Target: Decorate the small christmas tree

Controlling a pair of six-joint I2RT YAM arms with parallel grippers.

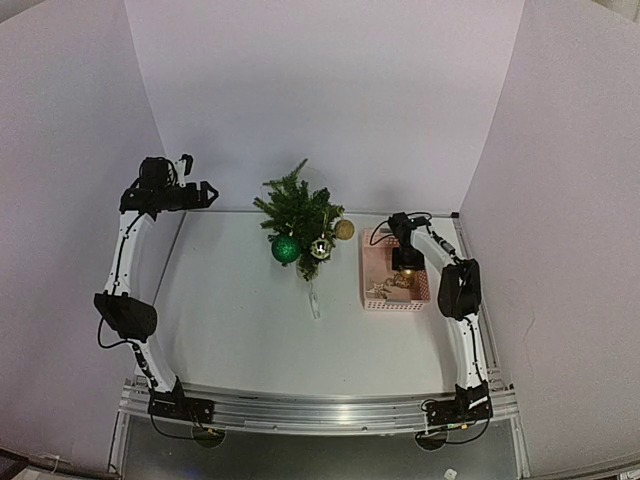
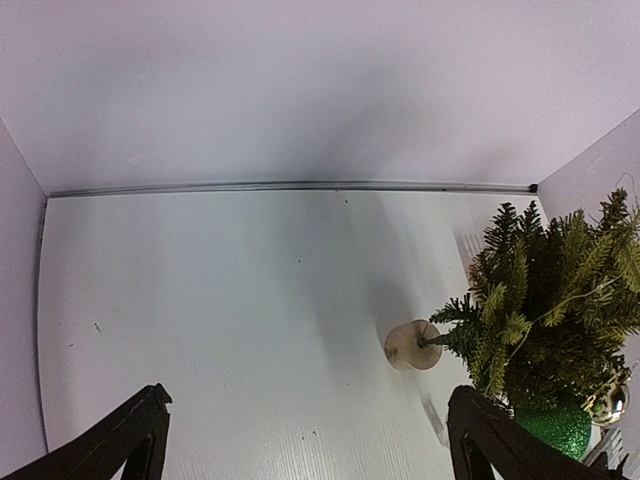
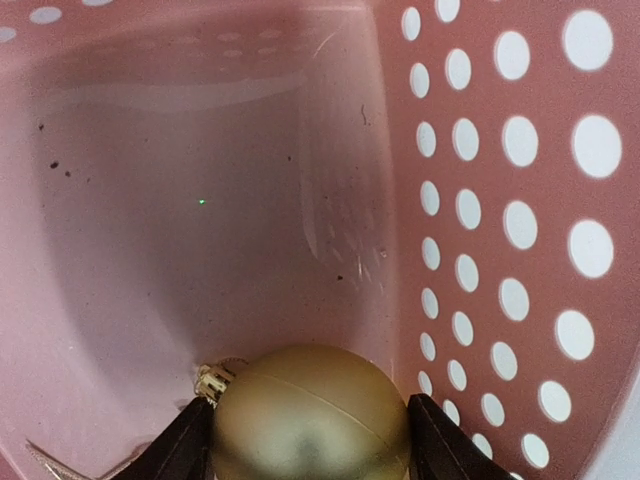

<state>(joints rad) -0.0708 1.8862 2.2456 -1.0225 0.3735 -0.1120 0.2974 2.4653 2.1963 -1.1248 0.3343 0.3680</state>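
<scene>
Jaws of the left gripper [image 1: 205,192] stand wide open above the table's [image 1: 240,320] left side, we see the small christmas tree [image 1: 298,215] mid-table near the back wall carrying a green bauble [image 1: 286,249], and the right gripper [image 3: 310,440], down in the pink basket [image 3: 500,200], pinches a gold ball [image 3: 310,405].

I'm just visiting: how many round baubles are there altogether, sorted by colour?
Green bauble: 1
Gold: 2, the tree-side gold bauble by the small christmas tree and the basket gold bauble in the pink basket
Mirror-shiny bauble: 1
Total: 4
</scene>
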